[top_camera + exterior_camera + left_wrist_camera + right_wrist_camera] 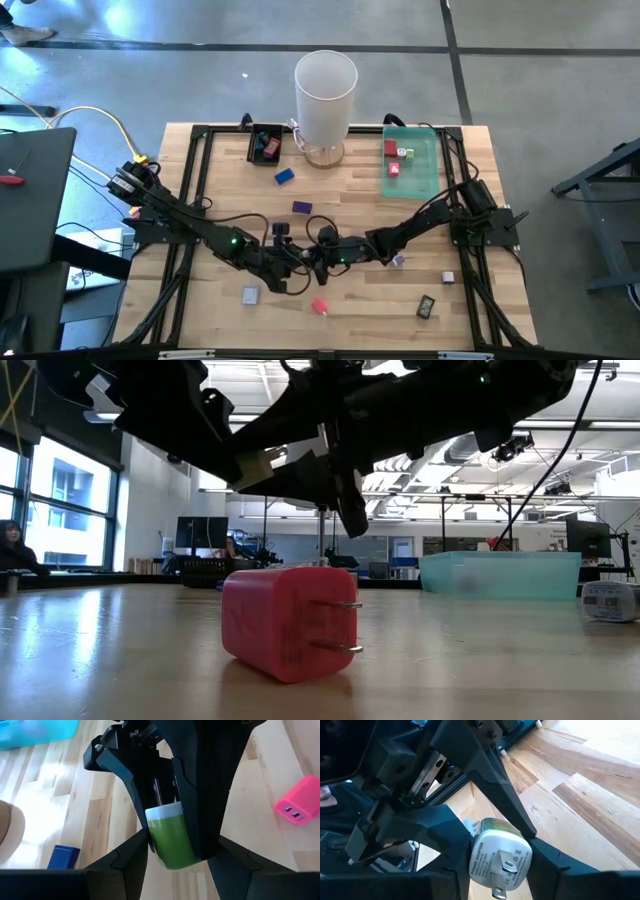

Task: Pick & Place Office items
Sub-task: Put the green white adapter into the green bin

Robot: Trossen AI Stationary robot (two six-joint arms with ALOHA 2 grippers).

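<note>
Sitting on the tabletop (pixel 200 310) are one white cylinder (pixel 325 92), one green tray (pixel 425 165), one black tray (pixel 255 145), one blue block, one purple block and one pink plug (pixel 320 306).

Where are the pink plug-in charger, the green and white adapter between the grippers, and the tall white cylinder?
Pink charger (pixel 285 622), low view, on its front face.
Green and white adapter (pixel 170 836), left wrist view, on its green side.
Tall white cylinder (pixel 325 98), high view, on its outer wall.

A green-and-white plug adapter (pixel 170 837) is held up off the table, gripped from both sides. A pink charger block (pixel 320 306) is lying just near it, a purple piece (pixel 301 208) and blue block (pixel 284 177) beyond.
</note>
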